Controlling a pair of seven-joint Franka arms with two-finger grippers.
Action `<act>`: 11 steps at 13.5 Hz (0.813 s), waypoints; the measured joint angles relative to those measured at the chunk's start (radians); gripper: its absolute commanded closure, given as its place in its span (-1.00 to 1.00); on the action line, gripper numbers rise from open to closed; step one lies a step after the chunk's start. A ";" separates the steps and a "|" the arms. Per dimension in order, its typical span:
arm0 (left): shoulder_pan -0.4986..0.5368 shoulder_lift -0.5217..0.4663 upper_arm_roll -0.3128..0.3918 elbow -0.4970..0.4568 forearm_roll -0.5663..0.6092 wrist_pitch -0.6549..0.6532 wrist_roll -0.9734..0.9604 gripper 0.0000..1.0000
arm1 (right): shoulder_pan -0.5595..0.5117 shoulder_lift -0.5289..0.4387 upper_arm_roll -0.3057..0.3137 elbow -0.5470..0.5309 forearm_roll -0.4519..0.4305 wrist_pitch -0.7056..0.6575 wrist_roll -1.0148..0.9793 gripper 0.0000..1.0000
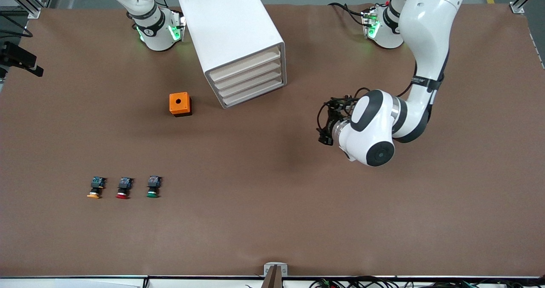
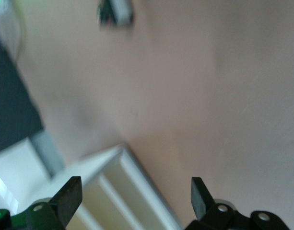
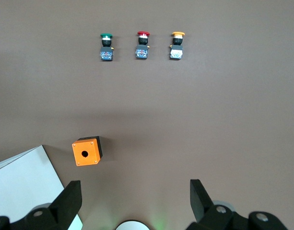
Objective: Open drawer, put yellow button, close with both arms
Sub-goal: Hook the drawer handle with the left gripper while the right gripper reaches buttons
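Observation:
The white cabinet (image 1: pixel 232 28) stands near the arms' bases. Its uppermost drawer (image 1: pixel 246 61) is shut, like the three below it. The yellow button (image 1: pixel 95 188) lies near the front camera at the right arm's end, at the end of a row of three; it also shows in the right wrist view (image 3: pixel 177 45). My left gripper (image 1: pixel 324 130) is open and empty, hanging in front of the drawers and well apart from them. In the left wrist view the left gripper (image 2: pixel 135 187) frames the drawer fronts (image 2: pixel 113 191). My right gripper (image 3: pixel 135 189) is open and empty, high up, at the far left edge of the front view.
A red-capped button (image 1: pixel 123 188) and a green-capped button (image 1: pixel 153 187) lie beside the yellow one. An orange box (image 1: pixel 180 104) with a round hole on top sits beside the cabinet, toward the right arm's end. A brown mat (image 1: pixel 272 203) covers the table.

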 measured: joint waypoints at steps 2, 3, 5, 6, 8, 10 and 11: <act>-0.014 0.027 0.000 0.000 -0.123 -0.001 -0.073 -0.98 | -0.001 0.000 -0.003 0.010 -0.002 0.000 -0.008 -1.00; -0.023 0.035 0.000 0.001 -0.160 -0.002 -0.128 -0.98 | -0.003 0.002 -0.006 0.010 -0.003 0.000 -0.008 -1.00; -0.059 0.043 -0.002 0.002 -0.205 -0.007 -0.287 -0.93 | -0.012 0.034 -0.013 0.006 -0.005 0.005 -0.010 -1.00; -0.091 0.044 -0.003 0.004 -0.219 -0.008 -0.372 -0.69 | -0.016 0.074 -0.016 0.005 -0.005 0.016 -0.012 -1.00; -0.161 0.044 -0.004 0.010 -0.268 -0.007 -0.501 -0.37 | -0.031 0.195 -0.017 0.008 -0.005 0.053 -0.015 -1.00; -0.207 0.044 -0.004 0.015 -0.319 -0.007 -0.581 -0.27 | -0.076 0.316 -0.018 0.025 -0.004 0.110 -0.022 -1.00; -0.219 0.044 -0.003 0.015 -0.343 -0.008 -0.611 -0.27 | -0.095 0.352 -0.019 0.035 -0.003 0.143 -0.026 -1.00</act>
